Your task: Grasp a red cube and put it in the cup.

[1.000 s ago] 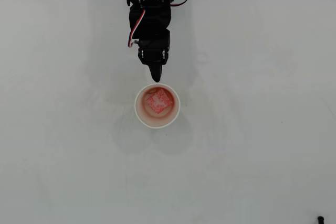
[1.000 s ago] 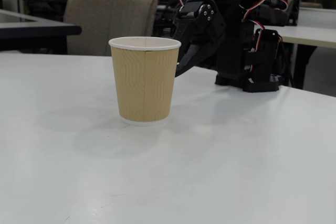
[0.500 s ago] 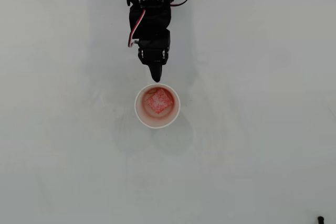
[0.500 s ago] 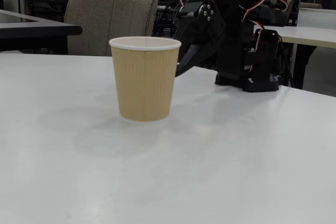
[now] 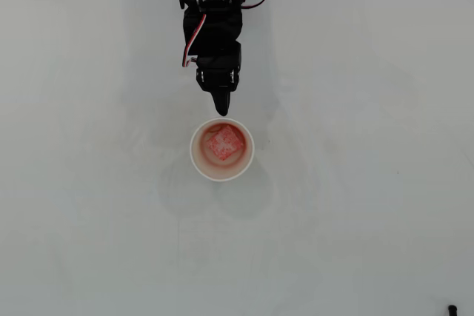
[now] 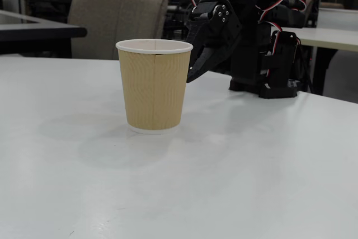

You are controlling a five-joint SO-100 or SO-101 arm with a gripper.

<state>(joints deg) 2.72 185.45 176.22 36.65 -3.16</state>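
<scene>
While within plain cup, red cube.

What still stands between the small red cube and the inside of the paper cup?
Nothing visible: the small red-pink cube already lies inside the round paper cup, and the black two-finger gripper sits just outside the rim, empty.

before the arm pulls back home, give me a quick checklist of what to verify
1. Red cube inside the cup: ok, it lies in the bottom in the overhead view.
2. Cup upright on the table: ok, it stands straight in the fixed view.
3. Gripper empty: ok, nothing between the fingertips.
4. Gripper clear of the cup rim: ok in the overhead view, a small gap shows; the tip sits below rim height in the fixed view.
5. Jaws shut or open: shut.
6. Retreat path free: ok.
</scene>
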